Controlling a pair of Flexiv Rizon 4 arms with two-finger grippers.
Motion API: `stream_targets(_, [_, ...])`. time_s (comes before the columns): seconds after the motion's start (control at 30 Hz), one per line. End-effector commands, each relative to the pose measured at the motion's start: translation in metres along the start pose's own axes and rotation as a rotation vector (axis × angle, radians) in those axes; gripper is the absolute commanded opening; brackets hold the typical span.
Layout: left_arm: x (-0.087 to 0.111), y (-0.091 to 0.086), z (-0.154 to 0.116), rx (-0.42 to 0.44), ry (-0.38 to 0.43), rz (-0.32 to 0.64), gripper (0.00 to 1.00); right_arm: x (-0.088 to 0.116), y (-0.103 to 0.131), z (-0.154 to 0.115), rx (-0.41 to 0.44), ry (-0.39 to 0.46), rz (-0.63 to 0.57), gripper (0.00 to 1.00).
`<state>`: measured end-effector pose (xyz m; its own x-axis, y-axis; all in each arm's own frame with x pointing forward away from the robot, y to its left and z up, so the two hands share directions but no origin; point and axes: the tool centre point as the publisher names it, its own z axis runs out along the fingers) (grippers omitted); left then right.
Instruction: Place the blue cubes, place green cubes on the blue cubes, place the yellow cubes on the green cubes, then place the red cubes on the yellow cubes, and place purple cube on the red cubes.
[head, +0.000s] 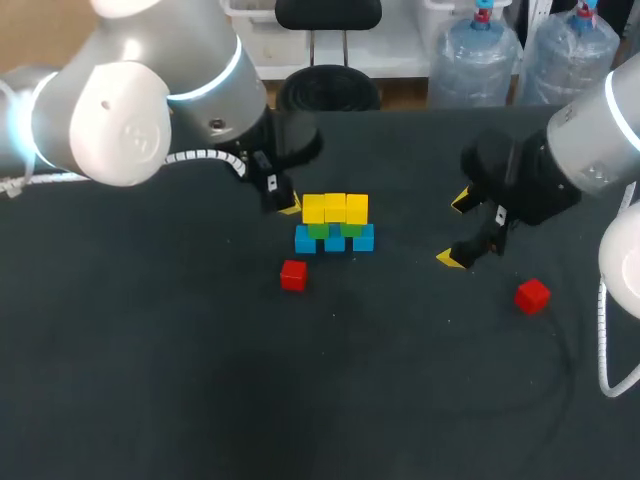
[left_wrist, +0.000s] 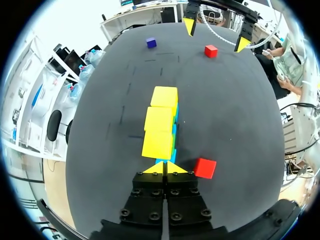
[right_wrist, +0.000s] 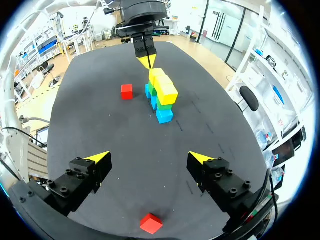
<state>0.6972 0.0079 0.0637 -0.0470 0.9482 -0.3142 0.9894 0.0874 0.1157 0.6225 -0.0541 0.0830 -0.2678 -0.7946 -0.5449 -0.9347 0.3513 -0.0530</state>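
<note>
Dark worktop (head: 150, 380); my left claw (left_wrist: 164, 167) clenched empty by the blue, green and yellow cube stack (head: 335, 225), right claw (right_wrist: 150, 160) released; small red cube (head: 292, 275) probably light, rigid: pinch flat sides

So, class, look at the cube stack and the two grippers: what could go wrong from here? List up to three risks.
1. The left gripper is shut, with its tips right at the end of the yellow cubes. A small push could knock the stack over.
2. One red cube lies close to the blue cubes. Fingers closing on it might brush the base.
</note>
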Motion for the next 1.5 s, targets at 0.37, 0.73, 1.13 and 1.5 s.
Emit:
stream_targets(0.37, [0.006, -0.003, -0.013, -0.022, -0.002, -0.011, 0.00, 0.000, 0.001, 0.000, 0.003, -0.001, 0.000, 1.00])
stream_targets(0.73, [0.010, -0.020, -0.028, -0.052, -0.005, -0.004, 0.00, 0.000, 0.001, 0.000, 0.003, -0.001, 0.000, 1.00])
stream_targets(1.13, [0.016, -0.057, -0.033, -0.038, -0.019, 0.053, 0.41, 0.000, 0.001, 0.000, 0.003, -0.001, 0.000, 1.00])
stream_targets(1.5, [0.012, -0.064, -0.013, 0.009, -0.024, 0.094, 0.56, 0.000, 0.001, 0.000, 0.003, -0.001, 0.000, 1.00])
